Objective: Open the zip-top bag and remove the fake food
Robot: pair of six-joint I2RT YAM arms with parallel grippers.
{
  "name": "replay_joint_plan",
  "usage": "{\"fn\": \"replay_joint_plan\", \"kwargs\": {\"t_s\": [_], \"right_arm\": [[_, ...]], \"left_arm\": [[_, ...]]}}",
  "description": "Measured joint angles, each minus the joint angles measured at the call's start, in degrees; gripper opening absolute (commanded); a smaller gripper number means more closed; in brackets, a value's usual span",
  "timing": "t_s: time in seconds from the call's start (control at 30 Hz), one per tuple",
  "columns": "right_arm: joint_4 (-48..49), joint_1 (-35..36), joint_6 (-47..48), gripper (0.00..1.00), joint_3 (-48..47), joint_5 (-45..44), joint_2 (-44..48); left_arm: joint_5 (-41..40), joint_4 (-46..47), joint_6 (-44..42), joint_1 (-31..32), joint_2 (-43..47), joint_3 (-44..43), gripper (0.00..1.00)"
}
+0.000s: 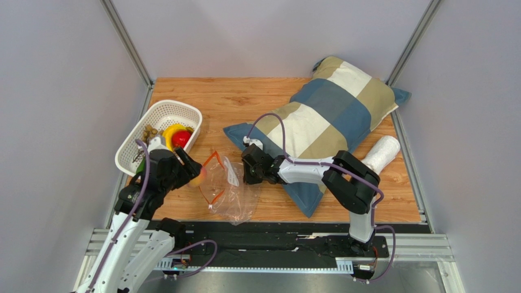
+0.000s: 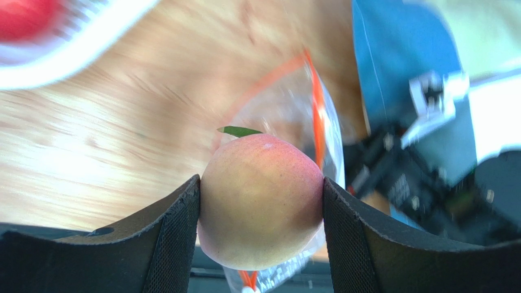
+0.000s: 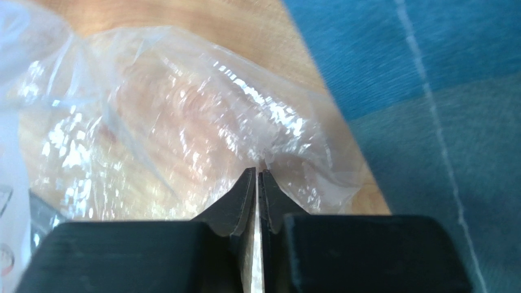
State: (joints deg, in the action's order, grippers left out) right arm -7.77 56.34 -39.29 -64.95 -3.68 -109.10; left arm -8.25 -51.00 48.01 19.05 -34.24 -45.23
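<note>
The clear zip-top bag (image 1: pixel 227 186) lies on the wooden table, its orange-red zipper mouth (image 2: pixel 315 116) gaping toward the left. My left gripper (image 2: pixel 262 201) is shut on a peach (image 2: pixel 260 198) with a small green leaf, held just left of the bag's mouth (image 1: pixel 197 178). My right gripper (image 3: pixel 257 174) is shut on a fold of the bag's plastic (image 3: pixel 287 146) at its right side (image 1: pixel 249 173). A yellow banana (image 1: pixel 169 133), a red apple (image 1: pixel 180 138) and a brownish grape bunch (image 1: pixel 148 132) lie in the white mesh basket (image 1: pixel 160 112).
A checked blue, cream and tan pillow (image 1: pixel 330 116) covers the right half of the table, next to my right arm. A white roll (image 1: pixel 382 152) lies by its right edge. Grey walls and metal posts close in the sides.
</note>
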Motion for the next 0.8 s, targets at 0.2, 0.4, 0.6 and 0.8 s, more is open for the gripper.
{"fn": "replay_joint_plan", "kwargs": {"t_s": [0.2,0.4,0.6,0.8], "right_arm": [[-3.9,0.3,4.2,0.37,-0.4,1.7,5.4],[-8.3,1.1,6.6,0.57,-2.2,1.5,16.1],[-9.7,1.4,7.3,0.68,1.8,0.9,27.3],[-12.7,1.4,7.6,0.78,8.5,-0.9,35.8]], "left_arm": [[-13.1,0.3,-0.2,-4.9,-11.4,-10.2,0.0],[-14.6,7.1,-1.3,-20.5,-31.7,-17.3,0.0],[-8.3,15.0,-7.3,-27.8,-53.4,-27.3,0.39],[-3.0,18.6,-12.8,-29.9,-66.1,-37.2,0.99]]}}
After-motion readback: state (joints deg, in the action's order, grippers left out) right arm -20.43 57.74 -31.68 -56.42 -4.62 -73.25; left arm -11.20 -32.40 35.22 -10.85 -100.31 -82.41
